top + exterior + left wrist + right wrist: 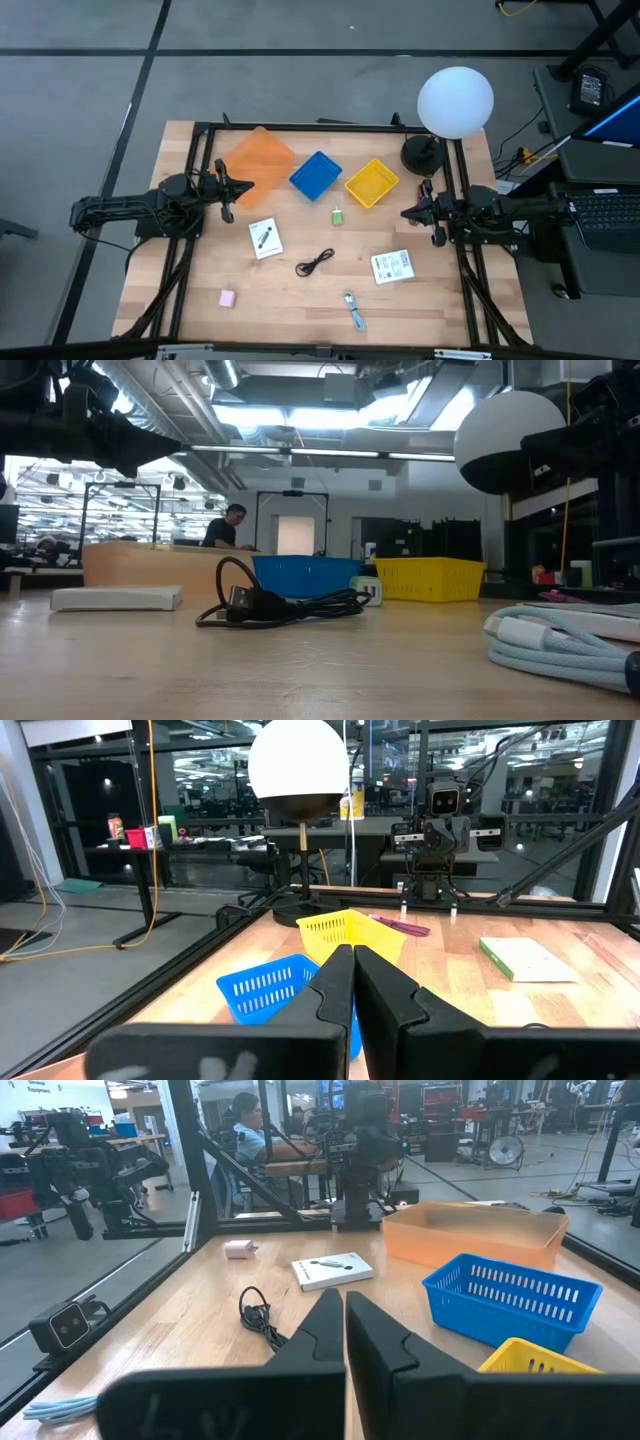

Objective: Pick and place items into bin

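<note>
Across the wooden table point(200, 300) lie the loose items, black coiled cable point(315, 263) mid-table, none seemingly binned yet. Left gripper point(232, 187) and right gripper point(412, 211) wait at opposite edges, fingers together, empty. Next, one must open over an item.

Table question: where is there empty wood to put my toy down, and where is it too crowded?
Bare wood lies between the pink block and the black cable, and along the front edge right of the light-blue cable. There is also room between the white box and the green piece. The back is crowded: orange bin, blue basket, yellow basket.
</note>
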